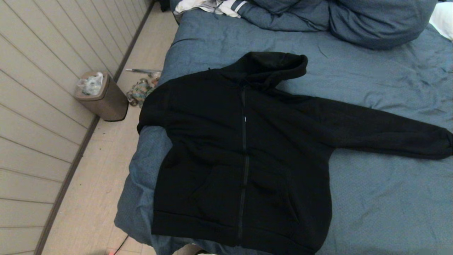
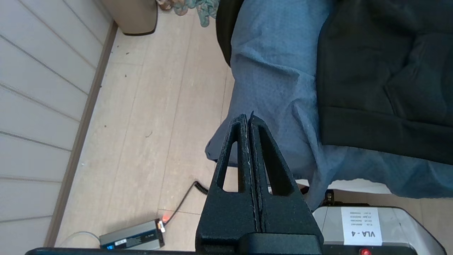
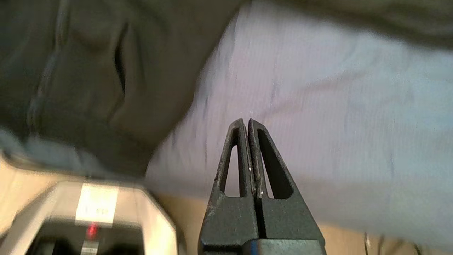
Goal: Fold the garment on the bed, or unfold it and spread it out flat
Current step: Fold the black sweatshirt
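The black hooded garment [image 1: 244, 152] lies face up and zipped on the blue bed [image 1: 382, 198], hood toward the pillows. One sleeve stretches out to the right; the other hangs over the bed's left edge. Neither gripper shows in the head view. My left gripper [image 2: 247, 118] is shut and empty, low by the bed's near left corner, with the garment's ribbed hem [image 2: 382, 131] off to one side. My right gripper [image 3: 246, 122] is shut and empty over bare duvet [image 3: 318, 124], the garment [image 3: 88, 78] beside it.
A tan waste bin [image 1: 102, 95] and a pile of patterned cloth [image 1: 141, 90] sit on the floor left of the bed. Blue pillows [image 1: 371, 21] and a white striped cloth [image 1: 216, 7] lie at the head. A power brick with a cable [image 2: 132, 239] lies on the floor.
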Robot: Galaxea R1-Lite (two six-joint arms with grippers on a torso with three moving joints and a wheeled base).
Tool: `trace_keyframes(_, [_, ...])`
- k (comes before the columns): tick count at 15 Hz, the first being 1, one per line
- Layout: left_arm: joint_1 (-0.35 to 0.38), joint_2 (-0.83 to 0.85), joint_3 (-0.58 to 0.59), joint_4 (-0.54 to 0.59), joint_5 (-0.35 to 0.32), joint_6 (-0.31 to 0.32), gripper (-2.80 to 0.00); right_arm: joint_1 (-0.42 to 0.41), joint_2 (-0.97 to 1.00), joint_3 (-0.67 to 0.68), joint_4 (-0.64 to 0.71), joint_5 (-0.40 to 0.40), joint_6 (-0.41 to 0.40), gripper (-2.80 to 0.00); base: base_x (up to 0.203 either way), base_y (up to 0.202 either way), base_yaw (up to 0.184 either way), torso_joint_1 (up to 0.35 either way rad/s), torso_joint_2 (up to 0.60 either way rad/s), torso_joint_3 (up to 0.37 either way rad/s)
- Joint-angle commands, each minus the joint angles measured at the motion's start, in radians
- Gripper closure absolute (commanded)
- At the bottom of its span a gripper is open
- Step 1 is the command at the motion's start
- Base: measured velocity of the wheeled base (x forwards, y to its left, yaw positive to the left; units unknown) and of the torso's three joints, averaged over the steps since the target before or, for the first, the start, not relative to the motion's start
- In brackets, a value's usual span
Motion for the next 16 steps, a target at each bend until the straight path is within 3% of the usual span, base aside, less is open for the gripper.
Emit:
trace_keyframes(1, [0.000,0.003,0.003,-0.001,0.000,0.000,0.00,0.001,0.070,-0.077,0.063,0.011,-0.003,0.00,0.000,0.000,0.000,0.000,0.00,0.000])
trace_keyframes(4, [0.000,0.001,0.003,-0.003,0.002,-0.020,0.00,0.002,0.333,-0.348,0.110,0.039,0.022,0.00,0.000,0.000,0.000,0.000,0.00,0.000])
trace_keyframes(8, [0.000,0.001,0.003,-0.005,0.002,-0.031,0.00,-0.034,0.865,-0.731,0.125,0.042,0.140,0.00,0.000,0.000,0.000,0.000,0.00,0.000])
trace_keyframes(11, [0.000,0.001,0.003,-0.005,0.002,-0.031,0.00,-0.198,1.262,-0.997,0.133,0.055,0.205,0.00,0.000,0.000,0.000,0.000,0.00,0.000])
trace_keyframes(16, [0.000,0.001,0.003,-0.005,0.002,-0.032,0.00,-0.575,1.780,-1.434,0.151,0.098,0.251,0.00,0.000,0.000,0.000,0.000,0.00,0.000])
